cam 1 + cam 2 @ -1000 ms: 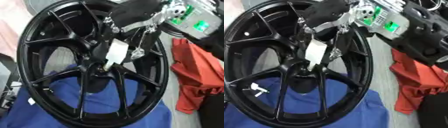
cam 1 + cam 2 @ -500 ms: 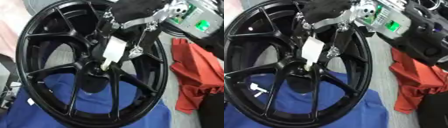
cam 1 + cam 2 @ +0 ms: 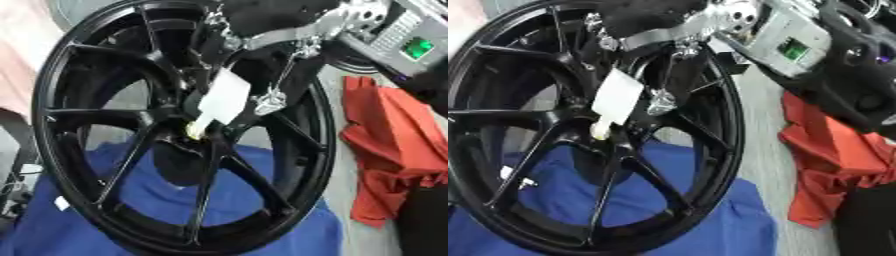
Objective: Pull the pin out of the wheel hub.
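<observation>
Grey floor behind, with a blue cloth (image 3: pixel 262 220) low down and a crumpled red cloth (image 3: pixel 389 150) at the right edge. Big black spoked metal wheel (image 3: pixel 96 120) standing tilted, filling most of the view, top rim cut off. Room to move only through the gaps between spokes. Right hand (image 3: pixel 262 55), black with silver parts, reaching in from the top right, fingers curled down around a thick white block. Small pale yellow pin (image 3: pixel 196 131) just below the block, sitting at the dark hub (image 3: pixel 188 150). Green-lit box on the arm, writing too blurry to read. Grip on the pin itself hard to make out.
</observation>
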Action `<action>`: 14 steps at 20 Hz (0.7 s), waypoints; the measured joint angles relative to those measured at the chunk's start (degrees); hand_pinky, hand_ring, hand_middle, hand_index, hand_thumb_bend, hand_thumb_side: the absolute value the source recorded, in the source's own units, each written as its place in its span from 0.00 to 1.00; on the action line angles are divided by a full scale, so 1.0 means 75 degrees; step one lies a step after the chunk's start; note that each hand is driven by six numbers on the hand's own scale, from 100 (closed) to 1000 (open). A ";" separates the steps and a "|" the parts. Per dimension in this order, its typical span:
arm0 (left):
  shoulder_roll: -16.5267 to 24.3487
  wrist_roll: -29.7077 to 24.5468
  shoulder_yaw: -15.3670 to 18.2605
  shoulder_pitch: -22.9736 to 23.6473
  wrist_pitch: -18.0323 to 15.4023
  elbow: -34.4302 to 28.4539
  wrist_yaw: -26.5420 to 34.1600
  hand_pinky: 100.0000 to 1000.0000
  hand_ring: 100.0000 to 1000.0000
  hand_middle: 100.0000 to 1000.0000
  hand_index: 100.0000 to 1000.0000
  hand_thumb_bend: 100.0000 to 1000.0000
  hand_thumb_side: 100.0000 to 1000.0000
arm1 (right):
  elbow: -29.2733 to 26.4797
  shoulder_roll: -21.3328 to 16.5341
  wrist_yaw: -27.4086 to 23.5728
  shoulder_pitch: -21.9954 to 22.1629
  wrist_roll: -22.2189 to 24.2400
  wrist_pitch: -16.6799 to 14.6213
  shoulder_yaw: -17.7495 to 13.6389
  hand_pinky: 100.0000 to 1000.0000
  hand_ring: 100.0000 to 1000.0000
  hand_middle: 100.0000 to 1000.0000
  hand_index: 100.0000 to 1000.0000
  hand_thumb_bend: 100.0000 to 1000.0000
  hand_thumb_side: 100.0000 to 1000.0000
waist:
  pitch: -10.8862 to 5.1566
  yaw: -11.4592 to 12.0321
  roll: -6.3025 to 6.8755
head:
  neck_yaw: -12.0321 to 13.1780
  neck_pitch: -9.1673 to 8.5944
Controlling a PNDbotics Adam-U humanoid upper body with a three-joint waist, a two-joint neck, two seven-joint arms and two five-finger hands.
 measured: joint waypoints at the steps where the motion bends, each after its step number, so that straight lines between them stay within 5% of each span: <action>1: 0.0000 0.0002 0.0002 0.0021 -0.0001 0.0000 0.0008 0.85 0.77 0.67 0.77 0.31 0.80 | -0.0070 -0.0022 -0.0045 0.0005 0.0004 0.0042 -0.0053 0.72 0.56 0.33 0.39 0.23 0.00 | -0.0018 -0.0008 0.0001 | 0.0006 0.0001; 14: -0.0004 0.0018 0.0047 0.0126 -0.0015 0.0000 0.0048 0.85 0.77 0.67 0.77 0.31 0.80 | -0.0492 -0.0435 -0.0991 0.0748 -0.0569 0.0669 -0.1503 0.72 0.56 0.32 0.39 0.16 0.00 | -0.0125 -0.0223 0.0076 | 0.0119 0.0002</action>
